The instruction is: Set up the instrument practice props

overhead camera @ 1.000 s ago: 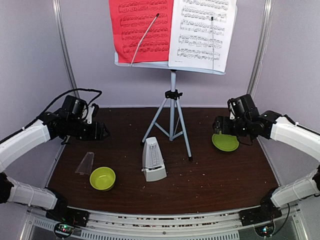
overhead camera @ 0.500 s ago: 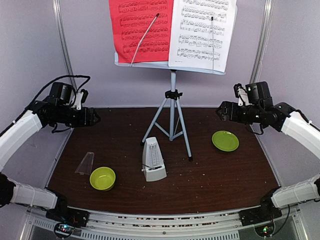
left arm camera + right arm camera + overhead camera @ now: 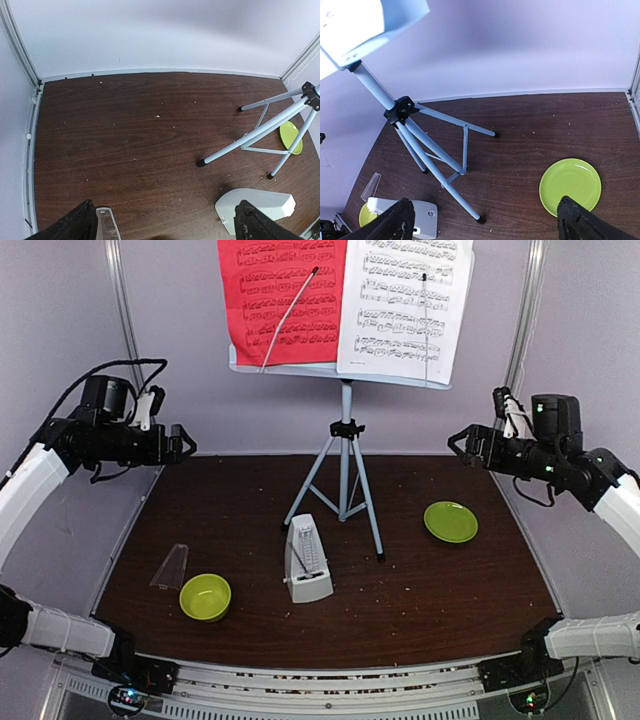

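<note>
Left arm (image 3: 40, 480), right arm (image 3: 560, 455) retracted outward, jaws spread, empty; red sheet (image 3: 280, 290), white sheet (image 3: 405, 300) on music stand (image 3: 346, 405); setup likely done.

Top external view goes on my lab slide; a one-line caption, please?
Left gripper and right gripper hover open; red sheet and white sheet on the music stand, metronome at its foot.

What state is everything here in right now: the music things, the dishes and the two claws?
Music stand: upright on its tripod.
Red sheet: resting on the stand.
White sheet: resting on the stand, beside the red.
Metronome: upright, uncovered.
Bowl: upright, empty.
Clear cover: off, beside the bowl.
Plate: flat, empty.
Left gripper: open, empty.
Right gripper: open, empty.
</note>
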`<act>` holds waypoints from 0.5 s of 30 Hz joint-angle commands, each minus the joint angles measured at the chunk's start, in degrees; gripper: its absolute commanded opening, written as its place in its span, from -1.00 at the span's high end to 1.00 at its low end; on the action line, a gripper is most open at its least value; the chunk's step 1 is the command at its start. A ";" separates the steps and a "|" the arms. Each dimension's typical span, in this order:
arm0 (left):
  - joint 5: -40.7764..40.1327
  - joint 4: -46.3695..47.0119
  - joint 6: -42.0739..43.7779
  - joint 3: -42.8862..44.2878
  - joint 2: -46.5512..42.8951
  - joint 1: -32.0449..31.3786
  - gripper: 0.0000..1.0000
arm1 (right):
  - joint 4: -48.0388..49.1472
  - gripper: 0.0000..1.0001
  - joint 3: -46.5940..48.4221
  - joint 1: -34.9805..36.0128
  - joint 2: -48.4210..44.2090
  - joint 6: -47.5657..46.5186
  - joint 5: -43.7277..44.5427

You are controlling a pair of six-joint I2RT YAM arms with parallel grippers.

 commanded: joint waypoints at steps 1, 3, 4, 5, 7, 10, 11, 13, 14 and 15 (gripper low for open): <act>-1.77 -0.57 0.69 1.54 -3.17 0.57 -0.96 | 1.39 -1.00 0.45 -0.46 -3.68 -0.34 -3.83; -2.52 -0.27 0.41 0.58 -4.85 0.59 -0.96 | 2.17 -1.00 -0.65 -0.51 -5.39 -0.61 -5.65; -3.15 -0.20 0.38 -0.27 -5.79 0.57 -0.96 | 2.46 -1.00 -1.34 -0.47 -6.22 -0.69 -6.07; -3.69 -0.15 0.60 -1.16 -6.79 0.57 -0.96 | 2.79 -1.00 -2.23 -0.51 -7.15 -0.71 -6.41; -5.13 0.31 0.78 -3.15 -9.26 0.57 -0.96 | 3.34 -1.00 -4.10 -0.46 -8.95 -0.78 -6.69; -7.61 0.69 0.56 -5.87 -12.94 0.57 -0.95 | 4.26 -1.00 -7.03 -0.47 -11.68 -0.36 -7.06; -8.38 0.45 0.22 -6.73 -13.89 0.61 -0.95 | 4.57 -1.00 -8.48 -0.48 -12.67 -0.03 -7.14; -9.18 0.11 -0.38 -8.39 -15.76 0.57 -0.96 | 5.39 -1.00 -10.91 -0.47 -14.98 0.59 -7.34; -9.86 -0.20 -0.90 -9.18 -16.77 0.58 -0.96 | 5.78 -1.00 -12.11 -0.48 -15.92 0.99 -7.41; -10.53 -0.42 -1.31 -10.04 -17.55 0.57 -0.96 | 6.21 -1.00 -13.50 -0.47 -16.81 1.35 -7.42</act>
